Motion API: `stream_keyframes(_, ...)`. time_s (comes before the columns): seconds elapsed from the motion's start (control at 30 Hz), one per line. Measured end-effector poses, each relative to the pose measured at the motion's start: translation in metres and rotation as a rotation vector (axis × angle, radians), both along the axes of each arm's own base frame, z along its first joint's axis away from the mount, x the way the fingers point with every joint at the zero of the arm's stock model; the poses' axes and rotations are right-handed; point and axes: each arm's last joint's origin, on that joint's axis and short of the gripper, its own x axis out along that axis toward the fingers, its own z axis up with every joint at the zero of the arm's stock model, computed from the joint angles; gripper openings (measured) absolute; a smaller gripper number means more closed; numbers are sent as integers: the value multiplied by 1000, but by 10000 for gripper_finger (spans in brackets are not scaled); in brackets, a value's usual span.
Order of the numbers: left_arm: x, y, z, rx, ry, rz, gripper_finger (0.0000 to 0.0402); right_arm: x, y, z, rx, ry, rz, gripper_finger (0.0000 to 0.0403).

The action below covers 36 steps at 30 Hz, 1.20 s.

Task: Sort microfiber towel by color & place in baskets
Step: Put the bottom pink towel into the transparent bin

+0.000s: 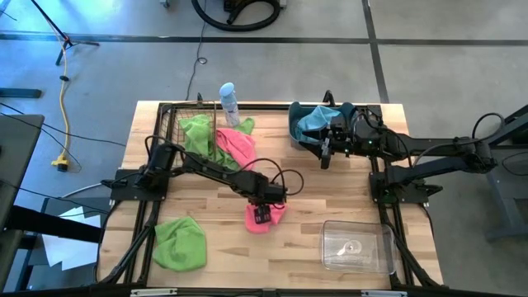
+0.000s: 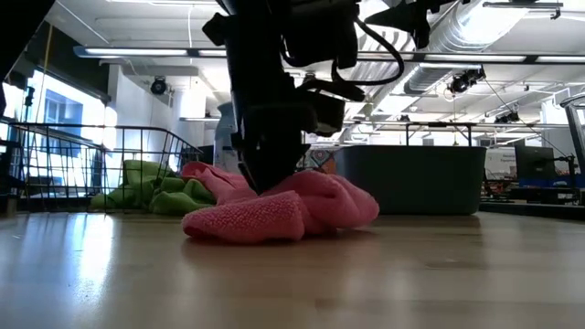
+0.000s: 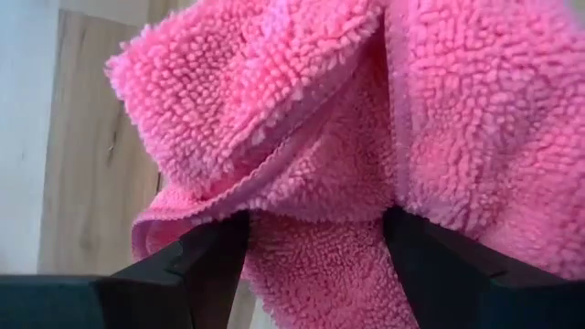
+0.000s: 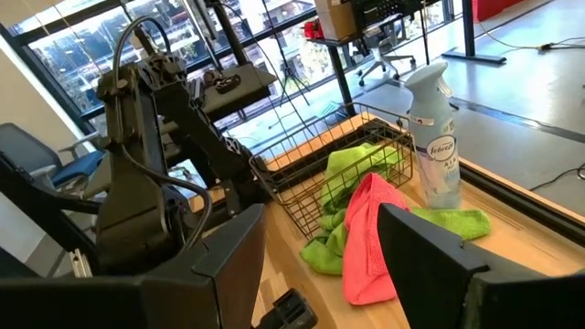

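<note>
One fuzzy pink towel (image 3: pixel 366 137), crumpled, btwn open left tool (image 3: pixel 315 251) fingers.

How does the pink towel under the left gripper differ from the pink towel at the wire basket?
The pink towel under the left gripper lies bunched on the bare table, away from every bin; the pink towel at the wire basket drapes over the black wire basket rim beside a green towel. The left gripper straddles the first with open fingers; nothing touches the second. Both are pink and fuzzy.
</note>
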Motion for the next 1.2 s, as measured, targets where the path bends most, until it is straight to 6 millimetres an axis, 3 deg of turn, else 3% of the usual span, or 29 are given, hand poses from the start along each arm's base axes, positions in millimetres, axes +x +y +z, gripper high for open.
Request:
stream_keyframes(0.1,-1,0,-1,3,12,-15,202,0,0,0,0,0,0,209)
stream_keyframes(0.23,-3,-1,3,5,18,-75,56,0,0,0,-1,1,0,209)
stream_keyframes(0.3,-4,0,7,5,11,-79,19,0,0,0,-1,1,0,209)
stream_keyframes(0.47,-10,5,28,58,-20,-98,4,0,0,-1,0,7,-2,209)
stream_keyframes(0.67,-32,11,100,95,-158,-101,2,-1,0,0,0,4,-2,209)
stream_keyframes(0.97,-106,31,211,245,-420,51,1,-2,1,10,-4,-90,31,209)
stream_keyframes(1.2,-166,44,272,334,-687,198,0,-2,2,24,-18,-234,71,209)
